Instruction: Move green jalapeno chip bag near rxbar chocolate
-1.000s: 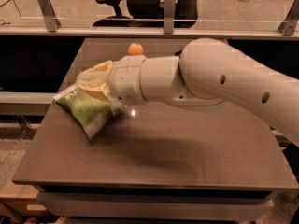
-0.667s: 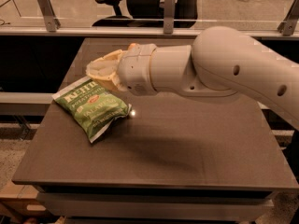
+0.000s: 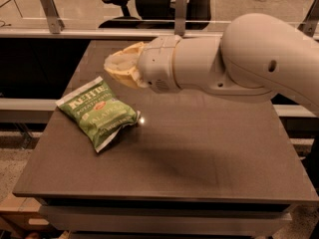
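The green jalapeno chip bag point(image 3: 97, 114) lies flat on the left part of the dark table point(image 3: 199, 158), label up, with its white sealed edges showing. My gripper point(image 3: 118, 66) hangs in the air above and just behind the bag, pointing left, clear of it and holding nothing that I can see. The big white arm point(image 3: 239, 59) reaches in from the right and covers the far middle of the table. The rxbar chocolate is not in view; it may be hidden behind the arm.
The table's left edge runs close by the bag and its front edge is near the camera. Behind the table stand a railing with metal posts point(image 3: 50, 6) and a black office chair point(image 3: 119, 4).
The gripper was down over the bag a second ago. It has since lifted off and drawn back to the right, and the bag now lies uncovered on the table.
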Robot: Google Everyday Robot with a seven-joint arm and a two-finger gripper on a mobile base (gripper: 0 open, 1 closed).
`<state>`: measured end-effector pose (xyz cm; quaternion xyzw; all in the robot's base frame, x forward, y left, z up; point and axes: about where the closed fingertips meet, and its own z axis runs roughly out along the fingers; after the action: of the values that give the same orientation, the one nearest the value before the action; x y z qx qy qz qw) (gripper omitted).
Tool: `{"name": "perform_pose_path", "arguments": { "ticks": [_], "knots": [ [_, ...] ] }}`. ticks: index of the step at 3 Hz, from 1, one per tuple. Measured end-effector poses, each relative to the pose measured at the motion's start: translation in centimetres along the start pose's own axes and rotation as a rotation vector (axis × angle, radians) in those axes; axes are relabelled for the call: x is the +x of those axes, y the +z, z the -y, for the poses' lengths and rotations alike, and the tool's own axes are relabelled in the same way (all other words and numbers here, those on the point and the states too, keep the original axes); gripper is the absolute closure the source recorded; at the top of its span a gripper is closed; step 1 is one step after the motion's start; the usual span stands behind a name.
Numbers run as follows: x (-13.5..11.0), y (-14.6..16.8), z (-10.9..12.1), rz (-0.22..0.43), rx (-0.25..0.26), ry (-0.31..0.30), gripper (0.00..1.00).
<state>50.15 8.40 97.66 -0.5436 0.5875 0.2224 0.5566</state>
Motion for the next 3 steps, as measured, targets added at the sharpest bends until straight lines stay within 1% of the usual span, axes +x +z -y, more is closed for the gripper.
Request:
{"name": "perform_pose_path", "arguments": {
  "ticks": [3],
  "knots": [
    [-0.98, 0.14, -0.46, 0.0, -0.003, -0.018, 0.12]
  ]
}}
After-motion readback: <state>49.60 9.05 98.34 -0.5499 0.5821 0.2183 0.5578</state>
